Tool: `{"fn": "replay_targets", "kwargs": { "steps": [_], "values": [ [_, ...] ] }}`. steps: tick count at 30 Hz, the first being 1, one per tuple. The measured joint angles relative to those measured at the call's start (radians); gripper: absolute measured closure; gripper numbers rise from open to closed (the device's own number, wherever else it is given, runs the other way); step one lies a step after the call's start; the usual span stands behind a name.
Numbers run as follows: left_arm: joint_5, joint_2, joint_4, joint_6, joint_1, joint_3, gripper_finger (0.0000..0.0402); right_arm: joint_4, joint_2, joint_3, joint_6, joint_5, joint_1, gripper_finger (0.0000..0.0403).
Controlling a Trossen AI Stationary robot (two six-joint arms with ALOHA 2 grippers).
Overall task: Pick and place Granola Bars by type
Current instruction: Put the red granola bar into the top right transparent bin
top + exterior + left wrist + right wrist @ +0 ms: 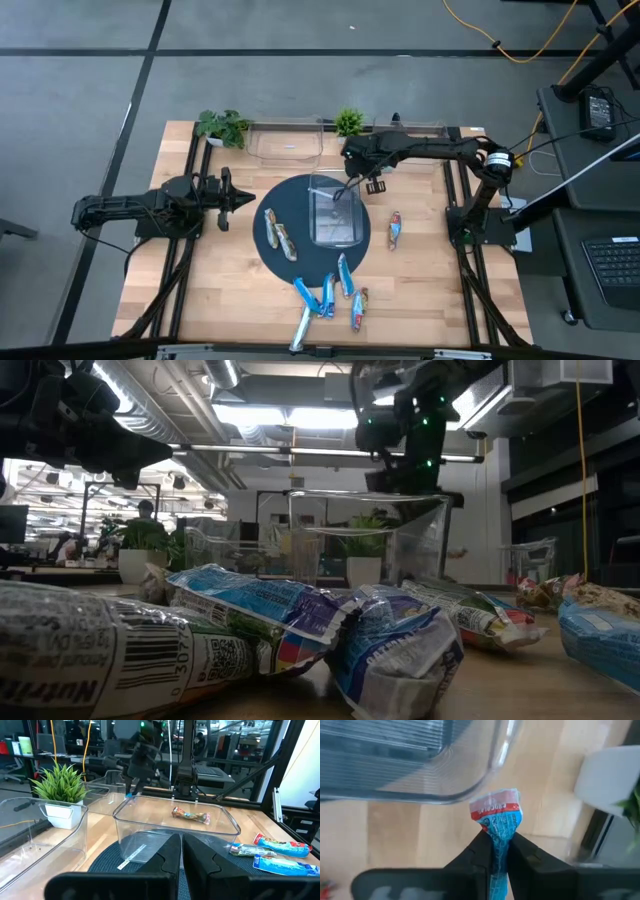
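My right gripper (367, 168) hangs just beside the far right corner of a clear bin (335, 212) that stands on a dark round mat (268, 215). It is shut on a blue and red granola bar (496, 815). My left gripper (247, 198) is shut and empty at the mat's left edge, its fingers (181, 851) pointing at the bin. Two brown bars (280, 236) lie on the mat. A red and blue bar (395, 230) lies on the table right of the bin. Blue bars (328, 290) and a silvery one (302, 326) lie near the front edge. My right gripper pinches the blue and red bar (499, 837) between its two fingers. The fingers come from above, pointing down, and the bar lies along them. Its crimped red-printed end (495, 806) sticks out past the fingertips. The bar is lifted clear of the table.
Two more clear bins (285, 146) (420, 130) stand along the far edge, with small green potted plants (222, 126) (348, 122) beside them. In the low view, wrapped bars (300, 610) fill the foreground.
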Motion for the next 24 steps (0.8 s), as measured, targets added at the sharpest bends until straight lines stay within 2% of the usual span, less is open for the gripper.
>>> {"fn": "replay_targets", "kwargs": {
  "steps": [7, 12, 18, 24],
  "values": [
    [0.0, 0.0, 0.0, 0.0, 0.0, 0.0, 0.0389, -0.221, -0.001, 0.122, 0.176, -0.077, 0.0, 0.0357],
    [0.0, 0.0, 0.0, 0.0, 0.0, 0.0, 0.039, -0.265, -0.046, 0.147, 0.24, -0.131, 0.002, 0.0357],
    [0.0, 0.0, 0.0, 0.0, 0.0, 0.0, 0.0389, -0.25, -0.203, 0.148, 0.299, -0.137, 0.004, 0.0357],
    [0.0, 0.0, 0.0, 0.0, 0.0, 0.0, 0.0391, -0.187, -0.434, 0.148, 0.348, -0.131, -0.019, 0.0357]
  ]
}}
